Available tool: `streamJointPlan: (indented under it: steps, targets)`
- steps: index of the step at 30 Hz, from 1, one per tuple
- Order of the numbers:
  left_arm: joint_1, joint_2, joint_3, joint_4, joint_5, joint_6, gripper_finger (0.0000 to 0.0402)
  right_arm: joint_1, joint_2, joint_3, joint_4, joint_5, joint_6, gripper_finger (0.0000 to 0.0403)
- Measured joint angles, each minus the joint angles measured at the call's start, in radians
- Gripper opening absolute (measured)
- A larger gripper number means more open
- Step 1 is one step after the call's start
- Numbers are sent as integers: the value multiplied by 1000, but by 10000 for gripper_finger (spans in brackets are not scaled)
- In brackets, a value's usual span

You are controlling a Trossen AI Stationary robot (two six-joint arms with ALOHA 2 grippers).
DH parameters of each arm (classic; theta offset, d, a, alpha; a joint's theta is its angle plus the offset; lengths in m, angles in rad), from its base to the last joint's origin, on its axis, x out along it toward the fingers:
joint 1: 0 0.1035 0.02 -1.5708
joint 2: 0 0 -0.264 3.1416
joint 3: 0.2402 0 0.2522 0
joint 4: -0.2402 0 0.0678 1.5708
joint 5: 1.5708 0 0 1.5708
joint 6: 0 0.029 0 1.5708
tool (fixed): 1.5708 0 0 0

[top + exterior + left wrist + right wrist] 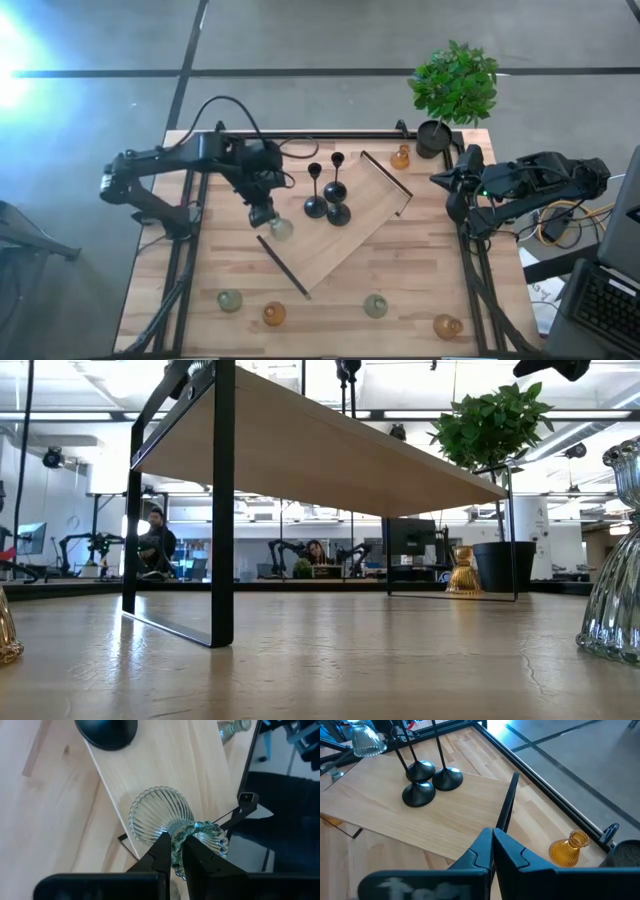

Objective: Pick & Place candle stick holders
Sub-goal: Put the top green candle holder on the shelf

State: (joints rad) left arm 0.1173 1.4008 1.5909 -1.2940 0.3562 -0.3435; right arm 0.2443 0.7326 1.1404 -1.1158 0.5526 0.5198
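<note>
The left hand [263,214] is clamping a pale green glass holder [165,817] by its neck, hanging it over the raised shelf's [355,235] near-left edge, beside the three black holders [327,195], while the right hand [492,851], fingers together, is waiting at the desk's [420,275] far right.

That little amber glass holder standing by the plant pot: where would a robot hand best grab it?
Probably around the narrow neck just under its cup, coming straight down from above. The amber holder stands upright, flaring into a wide ribbed bell below, so fingers closing on the slimmer top should fit best. The plant pot and the table's rail crowd its far side, so the right gripper, parked nearby, should avoid a sideways approach.
</note>
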Motion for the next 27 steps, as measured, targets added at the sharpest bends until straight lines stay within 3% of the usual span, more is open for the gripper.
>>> streamJointPlan:
  steps: [27]
  targets:
    - [-22, 17, -8, -35, -36, 33, 29, 0, 0, 0, -1, 27, -8, 8]
